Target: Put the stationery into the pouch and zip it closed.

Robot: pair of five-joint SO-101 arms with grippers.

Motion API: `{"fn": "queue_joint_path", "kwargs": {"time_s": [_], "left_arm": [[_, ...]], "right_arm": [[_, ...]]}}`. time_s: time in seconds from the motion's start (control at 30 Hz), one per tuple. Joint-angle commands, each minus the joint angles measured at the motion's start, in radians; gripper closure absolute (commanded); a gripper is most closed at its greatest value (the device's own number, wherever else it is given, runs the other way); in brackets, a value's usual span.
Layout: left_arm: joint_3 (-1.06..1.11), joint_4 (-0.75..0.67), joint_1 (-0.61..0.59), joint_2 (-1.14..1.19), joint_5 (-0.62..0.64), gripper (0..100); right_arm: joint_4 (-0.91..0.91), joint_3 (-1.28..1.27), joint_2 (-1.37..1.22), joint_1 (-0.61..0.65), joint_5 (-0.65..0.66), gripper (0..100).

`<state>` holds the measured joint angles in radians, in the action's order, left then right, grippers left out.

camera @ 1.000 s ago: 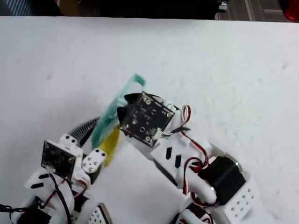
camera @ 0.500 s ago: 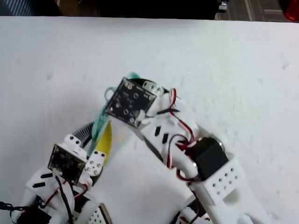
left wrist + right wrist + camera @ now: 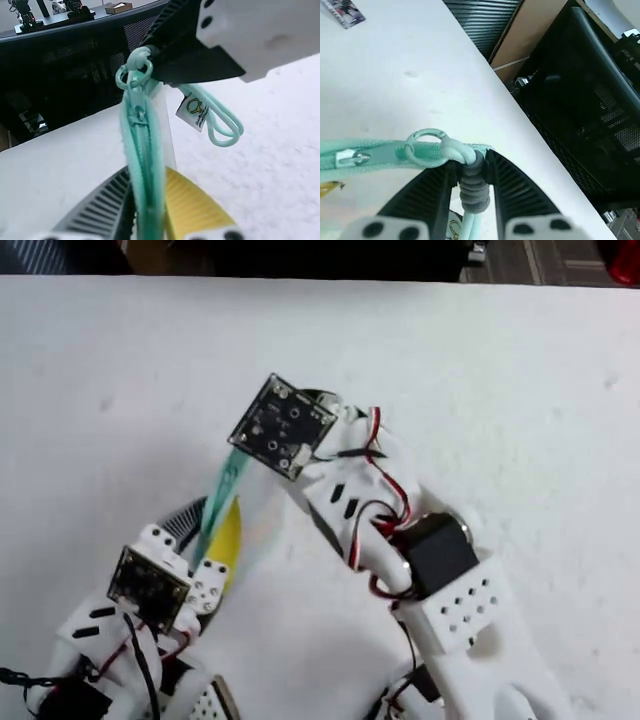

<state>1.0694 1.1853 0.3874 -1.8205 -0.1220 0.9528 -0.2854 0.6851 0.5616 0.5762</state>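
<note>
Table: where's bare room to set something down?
Bare: the table right of the right arm, and the strip along the far edge. Crowded: near left, where the left arm and the right hold the pouch.

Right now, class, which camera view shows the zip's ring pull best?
The right wrist view: the ring pull lies whole and close, its cord pinched in the right tool. The left wrist view shows it tight against that tool's tip. The high view shows the pouch running under the right wrist.

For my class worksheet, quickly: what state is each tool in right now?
Left tool: closed, holding the pouch.
Right tool: closed, holding the zipper pull cord.
</note>
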Motion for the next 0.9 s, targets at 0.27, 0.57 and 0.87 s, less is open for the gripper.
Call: {"fn": "queue_joint_path", "kwargs": {"time_s": [0.27, 0.57, 0.87], "left_arm": [[-0.054, 0.043, 0.027, -0.008, -0.009, 98], [-0.055, 0.046, 0.027, -0.008, -0.009, 98], [-0.055, 0.046, 0.027, -0.008, -0.009, 98]], "right_arm": [[-0.194, 0.046, -0.131, -0.174, 0.011, 98.2], [-0.323, 0.046, -0.292, -0.305, 0.008, 98.2], [-0.38, 0.046, -0.371, -0.367, 0.005, 98.2]]}}
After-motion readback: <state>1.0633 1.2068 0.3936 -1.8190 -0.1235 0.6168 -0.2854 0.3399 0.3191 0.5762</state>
